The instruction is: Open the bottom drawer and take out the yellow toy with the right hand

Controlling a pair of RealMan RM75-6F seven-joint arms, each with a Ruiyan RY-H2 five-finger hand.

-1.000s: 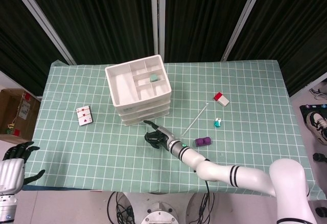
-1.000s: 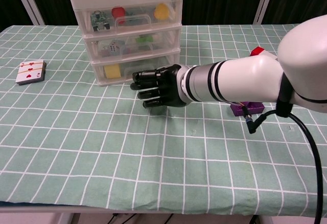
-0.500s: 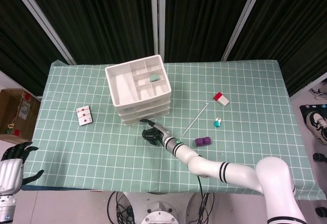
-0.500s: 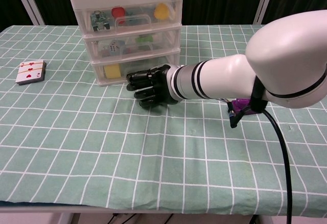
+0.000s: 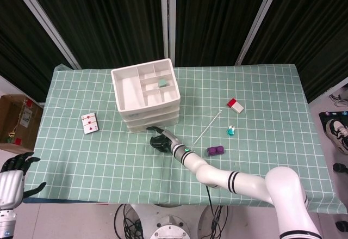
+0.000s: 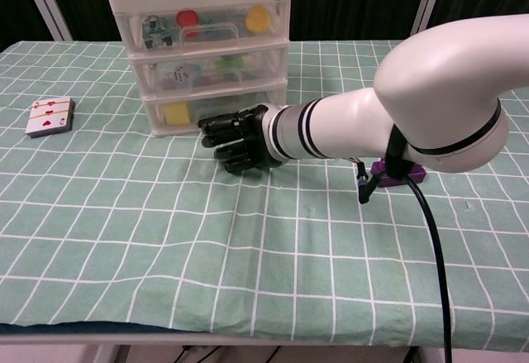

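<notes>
The white three-tier plastic drawer cabinet [image 6: 198,45] stood at the upper left of the chest view, on the green checked tablecloth [image 6: 124,214]. Its bottom drawer [image 6: 211,108] was closed. The yellow block toy [image 6: 175,112] lay inside that drawer at its left end, visible through the clear front.

The right hand [image 6: 235,138], black and mounted on a white arm, was low over the cloth at the centre of the chest view, directly before the bottom drawer. Its fingers [image 6: 216,123] were partly curled and held nothing; their tips sat at the drawer front, and contact could not be confirmed. This placement suited hooking the drawer front for a pull.

The left hand [image 5: 16,168] was at the lower left corner of the head view, off the table, fingers spread and empty. It was parked clear because the task assigns the right hand.

Judgement: the opening step was not yet done.
</notes>
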